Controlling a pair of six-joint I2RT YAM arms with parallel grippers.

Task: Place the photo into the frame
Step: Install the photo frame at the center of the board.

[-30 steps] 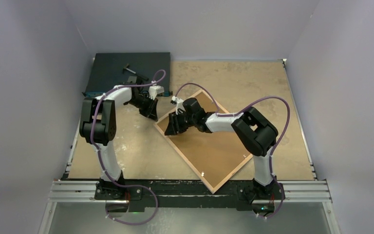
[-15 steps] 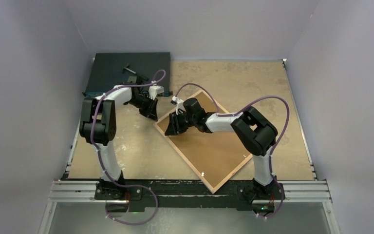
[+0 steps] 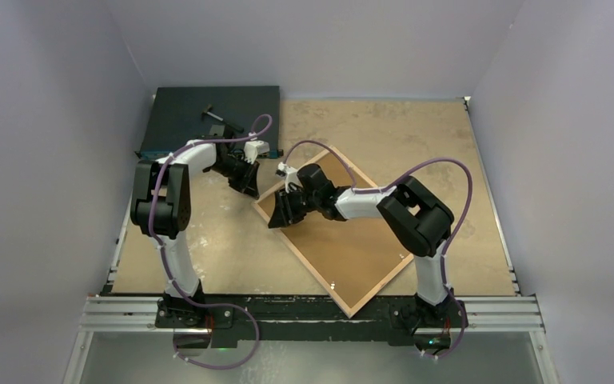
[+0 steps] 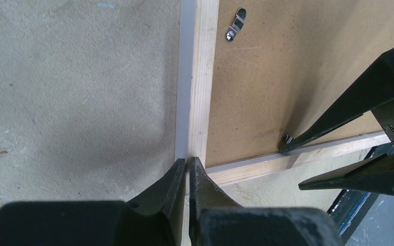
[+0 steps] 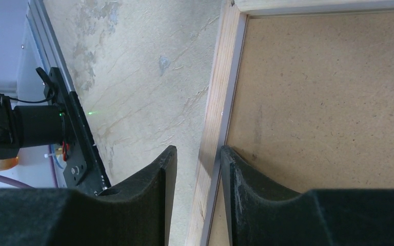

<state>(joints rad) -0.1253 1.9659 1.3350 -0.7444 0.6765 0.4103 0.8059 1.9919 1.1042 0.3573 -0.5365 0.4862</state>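
Note:
The frame [image 3: 312, 269] lies face down and turned like a diamond, its light wood back up, with the brown backing board [image 3: 352, 244] set in it. My left gripper [image 3: 249, 188] is shut, its tips [image 4: 188, 161] resting at the frame's far left corner [image 4: 201, 77]. My right gripper [image 3: 278, 218] is open and straddles the frame's left rail [image 5: 225, 77]: one finger [image 5: 241, 174] is on the backing board [image 5: 328, 102], the other is over the table. The photo is not in view.
A dark tray [image 3: 184, 116] with a small tool [image 3: 220, 120] sits at the back left corner. A metal turn clip [image 4: 234, 25] sits on the backing board's edge. Grey walls close in the table on three sides.
My right gripper has shifted slightly left and nearer along the frame's left rail. The left arm and the frame have not visibly moved.

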